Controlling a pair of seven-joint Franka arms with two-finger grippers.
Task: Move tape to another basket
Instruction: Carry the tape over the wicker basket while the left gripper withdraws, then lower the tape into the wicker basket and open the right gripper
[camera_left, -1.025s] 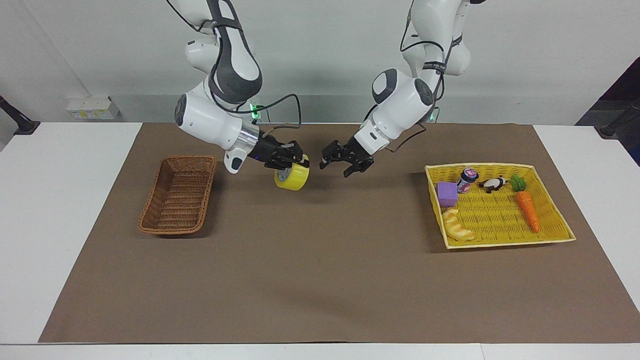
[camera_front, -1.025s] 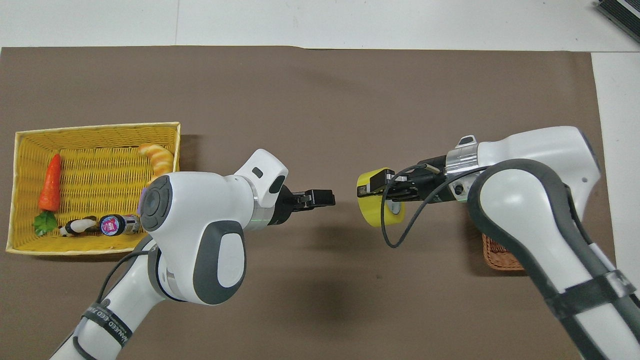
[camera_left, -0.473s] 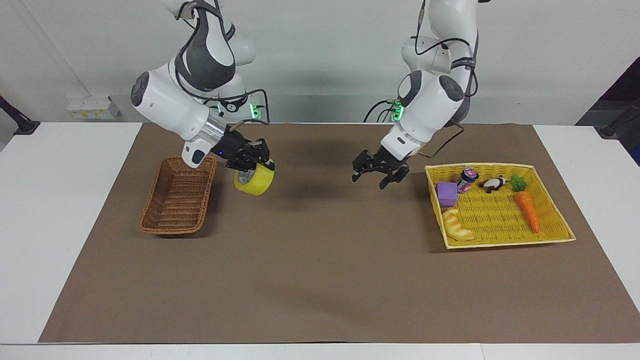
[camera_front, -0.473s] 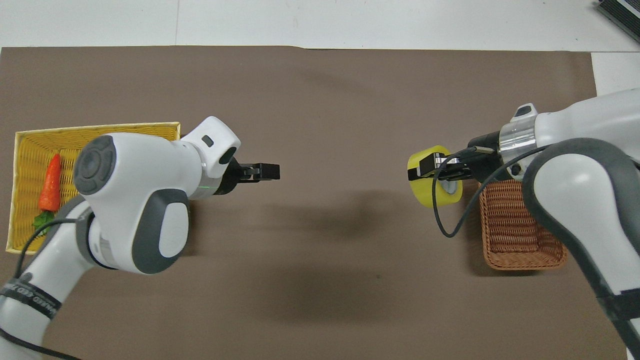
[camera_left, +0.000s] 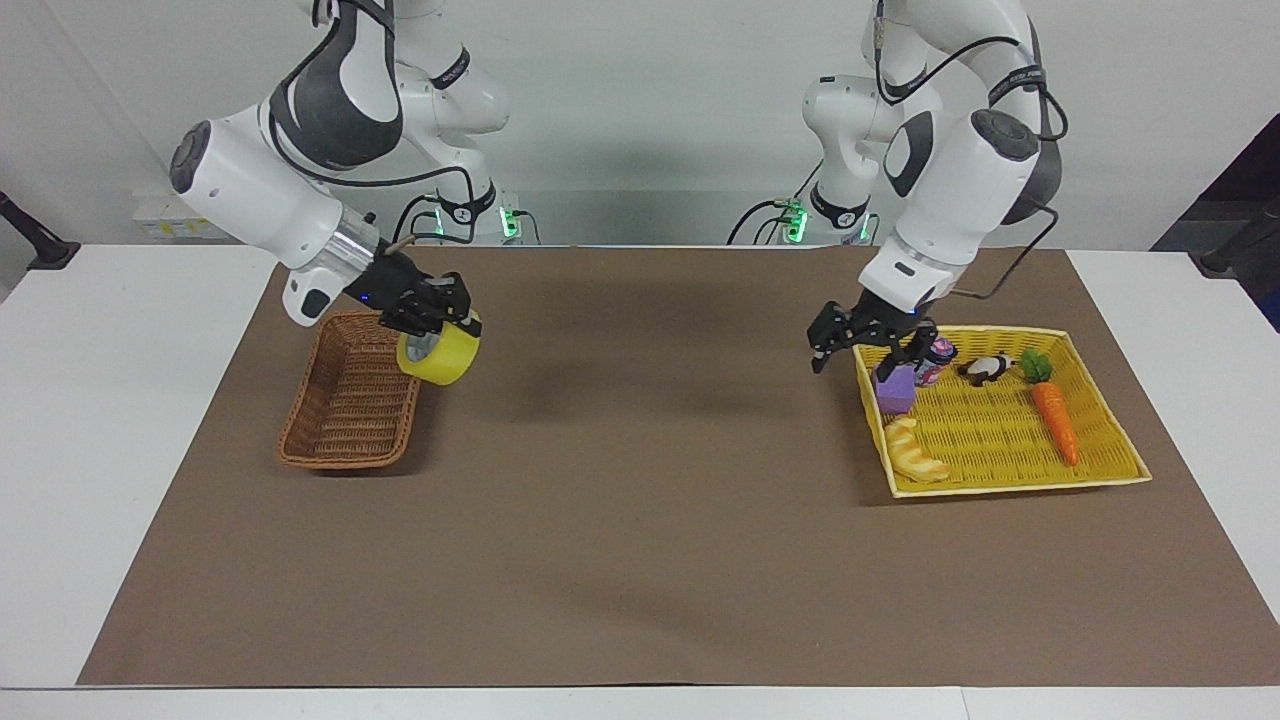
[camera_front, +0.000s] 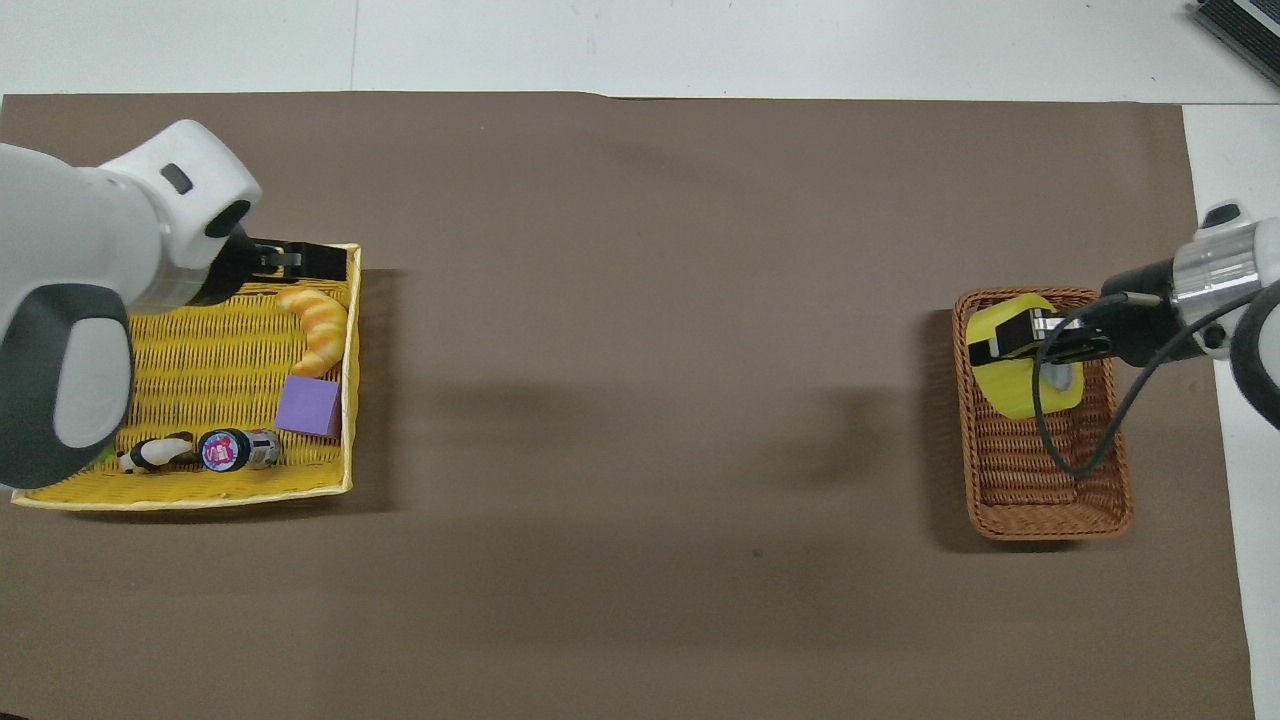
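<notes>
My right gripper (camera_left: 437, 318) is clamped on the tape (camera_left: 439, 352), holding the yellow roll in the air over the brown wicker basket (camera_left: 352, 405), at that basket's rim nearer the table's middle; the roll touches nothing below it. My left gripper (camera_left: 868, 342) hangs with fingers spread and empty over the edge of the yellow tray (camera_left: 1010, 483), high up and not right above the purple cube (camera_left: 894, 388); the bread (camera_left: 914, 453) and carrot (camera_left: 1055, 420) lie in the same tray.

One tape roll (camera_left: 440, 352). Two baskets: one brown wicker basket (camera_left: 348, 405), one yellow mesh basket (camera_left: 1010, 440). One purple cube (camera_left: 894, 388), one carrot (camera_left: 1056, 420), one croissant (camera_left: 915, 452), one small bottle (camera_left: 936, 357), one panda figure (camera_left: 988, 369).
</notes>
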